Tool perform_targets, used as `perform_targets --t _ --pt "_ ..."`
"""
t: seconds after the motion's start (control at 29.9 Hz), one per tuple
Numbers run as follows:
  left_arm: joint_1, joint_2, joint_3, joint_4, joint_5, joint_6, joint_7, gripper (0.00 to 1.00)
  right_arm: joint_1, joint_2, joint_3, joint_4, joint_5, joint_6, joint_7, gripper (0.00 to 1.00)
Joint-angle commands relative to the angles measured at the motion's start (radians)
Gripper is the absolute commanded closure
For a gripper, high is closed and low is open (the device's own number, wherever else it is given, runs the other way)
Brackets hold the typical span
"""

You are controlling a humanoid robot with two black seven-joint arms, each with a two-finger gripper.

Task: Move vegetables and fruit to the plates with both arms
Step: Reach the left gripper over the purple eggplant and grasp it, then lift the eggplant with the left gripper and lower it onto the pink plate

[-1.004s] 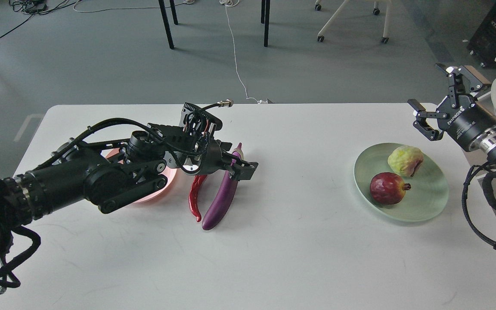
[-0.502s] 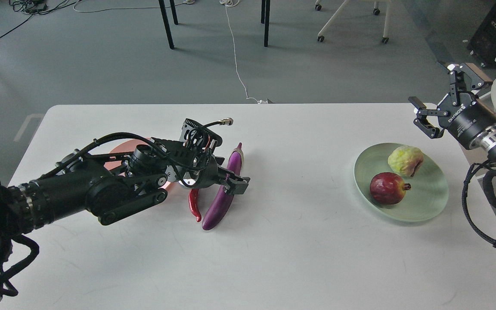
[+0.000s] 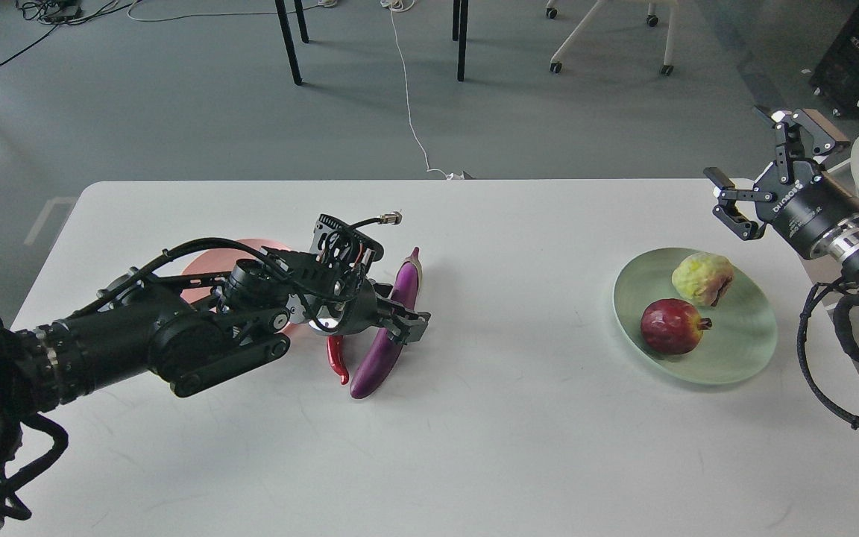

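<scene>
The purple eggplant (image 3: pixel 376 364) and the red chili pepper (image 3: pixel 337 358) lie side by side on the white table (image 3: pixel 519 447), just right of the pink plate (image 3: pixel 202 268), which my left arm mostly hides. My left gripper (image 3: pixel 398 326) is low over the eggplant's middle; one finger (image 3: pixel 413 329) shows on its right side and the other is hidden, with the jaws apart around it. The pomegranate (image 3: pixel 669 326) and the yellow-green fruit (image 3: pixel 700 277) sit on the green plate (image 3: pixel 746 339). My right gripper (image 3: pixel 739 149) is open and empty, raised behind that plate.
Chair and table legs (image 3: pixel 291 41) stand on the grey floor beyond the table's far edge. A white cable (image 3: pixel 411 112) runs across the floor to that edge. Loose black cables (image 3: pixel 825 373) hang from my right arm at the table's right edge.
My left gripper has come down and slightly back toward me onto the eggplant. The eggplant and chili have not moved. My right gripper has shifted only slightly.
</scene>
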Motion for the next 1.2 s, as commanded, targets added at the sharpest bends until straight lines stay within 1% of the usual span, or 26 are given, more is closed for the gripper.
perform_targets --t 0.0,0.03,0.07,0.1,0.13,0.17,0.2,0.3,0.33,0.4,0.47,0.54,0.57,0.67,0.77,0.84,0.9,0.97,1.0,1.07,1.14,1.17 --pt "0.001 -0.002 0.000 0.000 0.000 -0.007 0.018 0.34 0.001 0.000 0.001 0.001 0.000 0.000 0.000 0.05" --pt "0.003 -0.002 0.000 0.000 0.000 -0.007 0.027 0.38 0.001 0.000 0.001 0.001 0.000 0.000 0.000 0.05" --pt "0.003 -0.002 0.000 0.000 0.000 -0.008 0.035 0.45 0.001 0.000 0.001 0.001 0.000 0.000 0.000 0.05" --pt "0.003 -0.004 0.000 0.000 -0.002 -0.008 0.042 0.57 0.001 0.000 0.001 0.001 0.000 0.000 0.000 0.05" --pt "0.003 -0.004 -0.001 -0.001 0.000 -0.008 0.053 0.73 0.001 0.000 0.001 0.001 0.000 0.000 0.000 0.05" --pt "0.003 -0.004 -0.006 -0.001 -0.002 -0.007 0.064 0.85 0.001 0.000 0.001 0.001 0.000 0.000 0.000 0.05" --pt "0.003 -0.007 -0.013 -0.001 -0.002 -0.004 0.074 0.88 0.001 0.000 0.001 0.001 0.000 0.000 0.000 0.05" --pt "0.000 -0.013 -0.038 -0.026 -0.040 0.000 0.081 0.90 -0.001 0.000 0.001 0.001 -0.001 0.000 0.000 0.05" --pt "-0.002 -0.018 -0.046 -0.043 -0.070 0.001 0.090 0.90 -0.001 0.002 0.001 0.001 -0.003 0.000 0.000 0.05" --pt "-0.006 -0.025 -0.059 -0.076 -0.144 0.003 0.137 0.91 -0.001 0.002 0.001 0.001 -0.003 0.000 0.000 0.05" --pt "-0.011 -0.027 -0.089 -0.095 -0.227 0.012 0.195 0.90 -0.001 0.007 -0.001 0.001 -0.005 0.000 0.000 0.05" --pt "-0.014 -0.028 -0.122 -0.104 -0.285 0.021 0.226 0.90 -0.001 0.010 -0.001 0.001 -0.006 0.000 0.000 0.05" --pt "-0.017 -0.027 -0.135 -0.112 -0.304 0.021 0.234 0.90 -0.001 0.010 -0.001 0.001 -0.006 0.000 0.000 0.05" --pt "-0.025 -0.001 -0.170 -0.139 -0.334 0.013 0.236 0.90 0.001 0.010 -0.001 0.003 -0.008 0.000 0.000 0.05" --pt "-0.032 0.103 -0.173 -0.172 -0.335 0.003 0.219 0.89 0.001 0.010 -0.001 0.003 -0.008 0.000 0.000 0.05" --pt "-0.032 0.189 -0.172 -0.196 -0.335 -0.028 0.213 0.89 0.001 0.008 -0.001 0.003 -0.009 0.000 0.000 0.05" --pt "-0.026 0.279 -0.167 -0.215 -0.333 -0.068 0.173 0.89 0.001 0.010 -0.001 0.003 -0.009 0.000 0.000 0.05" --pt "-0.019 0.362 -0.158 -0.215 -0.324 -0.089 0.116 0.89 0.001 0.010 -0.002 0.003 -0.011 0.000 0.000 0.05" --pt "-0.014 0.401 -0.149 -0.213 -0.322 -0.092 0.092 0.88 0.001 0.010 -0.002 0.003 -0.011 0.000 0.000 0.05" --pt "0.003 0.462 -0.118 -0.201 -0.312 -0.089 0.058 0.88 0.001 0.011 -0.002 0.001 -0.011 0.000 0.000 0.05" --pt "0.018 0.504 -0.096 -0.186 -0.293 -0.079 0.020 0.88 0.003 0.013 -0.002 0.001 -0.011 0.000 0.000 0.05" --pt "0.024 0.508 -0.096 -0.155 -0.275 -0.074 -0.002 0.87 0.001 0.013 -0.002 0.001 -0.011 0.000 0.000 0.05"
